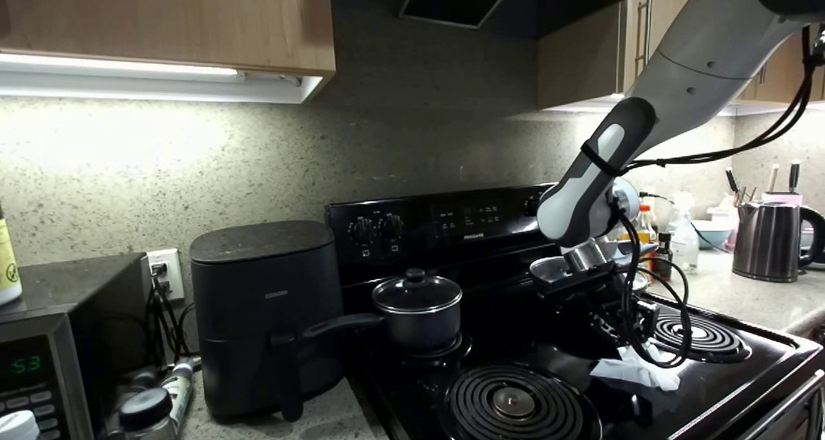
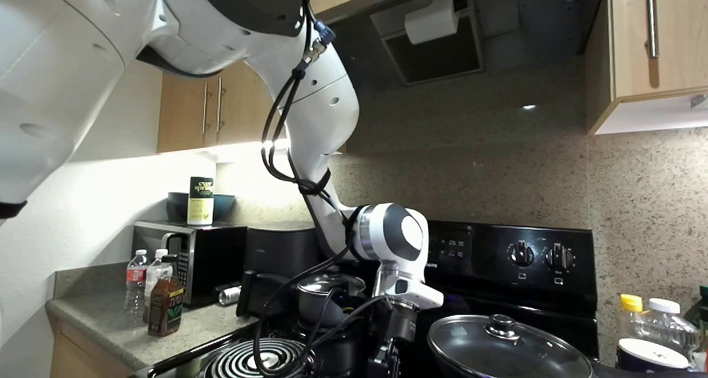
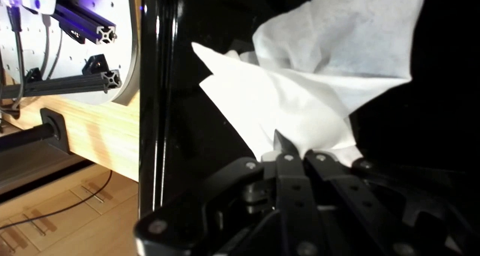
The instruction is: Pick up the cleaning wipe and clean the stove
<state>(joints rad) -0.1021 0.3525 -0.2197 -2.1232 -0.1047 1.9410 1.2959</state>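
The white cleaning wipe point(image 1: 637, 370) lies crumpled on the black stove top point(image 1: 561, 356), between the front coil burner and the right rear coil in an exterior view. It spreads out ahead of the fingers in the wrist view point(image 3: 285, 102). My gripper point(image 3: 300, 153) points down at the stove, its fingertips close together with the wipe's fabric pinched at them. The gripper also shows in an exterior view point(image 2: 385, 358), where the fingertips and wipe are out of frame. The wipe's part between the fingers is hidden.
A lidded pot point(image 1: 419, 317) stands on a rear burner, its handle toward the black air fryer point(image 1: 264, 324). A large lidded pan point(image 2: 509, 347) stands beside the gripper. Loose cables point(image 1: 683, 337) hang from the arm. The stove's edge point(image 3: 159, 98) runs beside the wipe.
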